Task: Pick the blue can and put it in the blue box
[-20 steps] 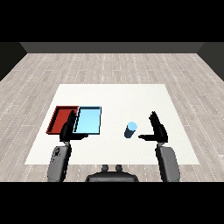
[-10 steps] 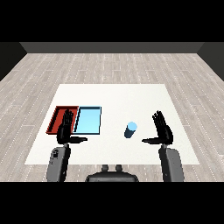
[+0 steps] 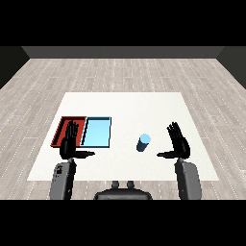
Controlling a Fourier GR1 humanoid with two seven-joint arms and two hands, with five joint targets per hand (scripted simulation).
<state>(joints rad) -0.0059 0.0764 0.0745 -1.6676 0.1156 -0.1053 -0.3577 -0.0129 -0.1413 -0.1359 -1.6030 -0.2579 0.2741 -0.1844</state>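
The blue can stands upright on the white table, right of the light blue tray. My right hand hovers to the can's right, apart from it, fingers straight and spread, thumb pointing toward the can. My left hand is raised over the near edge of the red tray, fingers straight, thumb pointing right. Neither hand holds anything.
The red tray and the light blue tray lie side by side at the table's left. Grey wooden floor surrounds the table.
My right hand has shifted slightly to the right and nearer, away from the can. The left hand has shifted slightly to the left and the can has stayed in place.
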